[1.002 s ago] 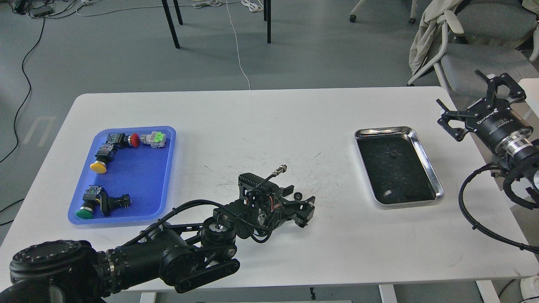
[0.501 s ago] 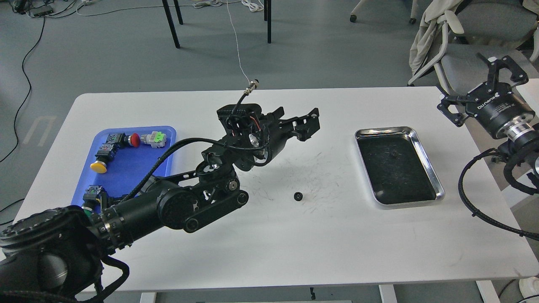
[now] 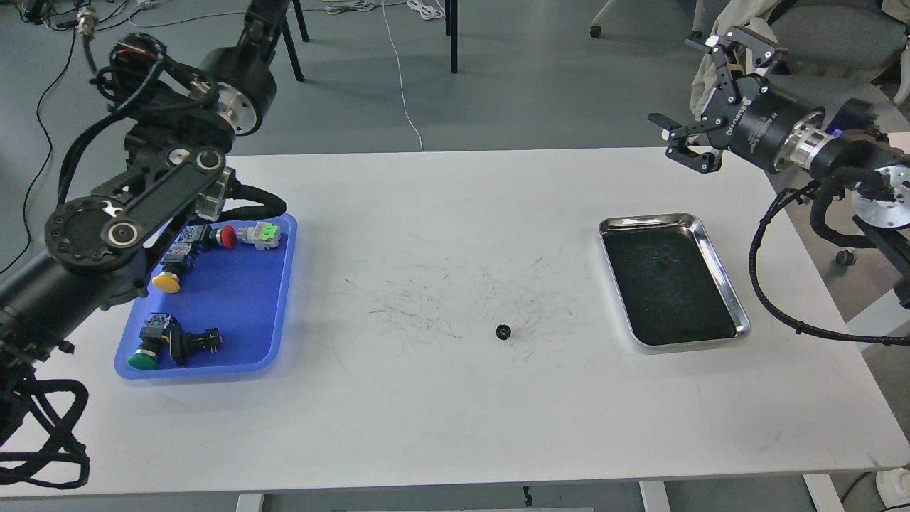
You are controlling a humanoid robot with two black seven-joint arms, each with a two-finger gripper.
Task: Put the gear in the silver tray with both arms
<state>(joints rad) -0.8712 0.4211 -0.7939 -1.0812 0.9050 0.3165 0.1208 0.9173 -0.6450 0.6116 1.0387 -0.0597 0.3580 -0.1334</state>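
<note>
A small black gear [image 3: 503,331] lies on the white table [image 3: 455,419], left of the silver tray [image 3: 647,220]. The tray's dark bottom holds another small dark piece [image 3: 665,261]. My right gripper [image 3: 679,82] is open and empty, raised above the table's far right edge, behind the tray. My left arm [image 3: 142,206] is lifted high at the far left above the blue tray; its gripper shows at the top edge, pointing away over the floor behind the table. Neither arm is near the gear.
A blue plastic tray [image 3: 234,313] at the left holds several push-button switches. Dark scratch marks cover the table's middle. Chairs and cables stand on the floor behind the table.
My left arm has swung from the table's middle, by the gear, up and back to the far left, leaving the gear on the table. My right gripper has risen and moved left, still open.
</note>
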